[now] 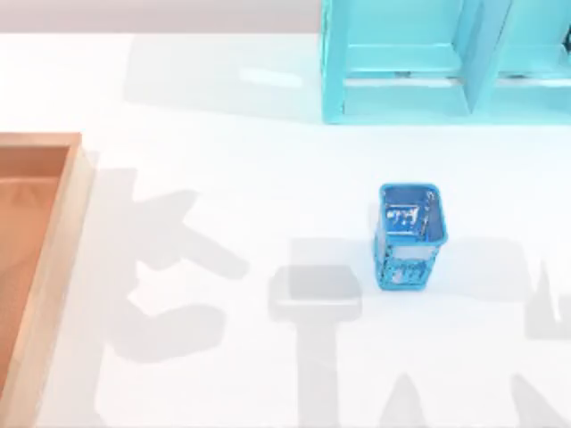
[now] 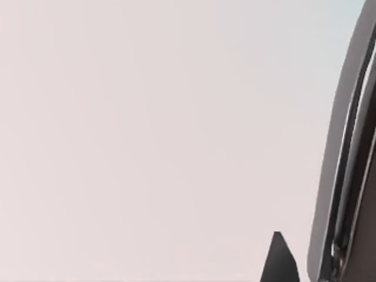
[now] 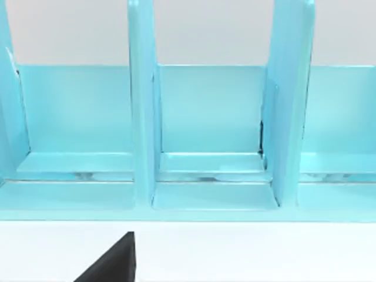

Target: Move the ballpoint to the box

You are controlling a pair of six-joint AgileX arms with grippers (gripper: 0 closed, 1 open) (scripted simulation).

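**Ballpoint not located, arms off-frame, nothing grasped yet**

Top view: box (image 1: 78, 192) sits at the left edge of the frame, pale rim, orange-brown floor, cropped by the frame. Blue mesh cup (image 1: 409, 234) stands right of centre on the white bench (image 1: 250, 160). Turquoise frame (image 1: 446, 62) is at upper right. Can't pick out the ballpoint for certain; a thin pale streak inside the cup could be its barrel, so my guess is it stands in there.

Grippers: only arm shadows fall across the lower bench. The left wrist view has one dark finger tip (image 2: 279, 258) at the bottom edge, the right wrist view one dark finger (image 3: 114, 264) low in frame, facing the turquoise frame. Can't tell the opening of either.

Handling, as a judgement: light, stiff, glossy and thin, so slippery and prone to rolling or pivoting. Pinch the thicker black upper part, lift straight up clear of the cup rim, then carry to the box.
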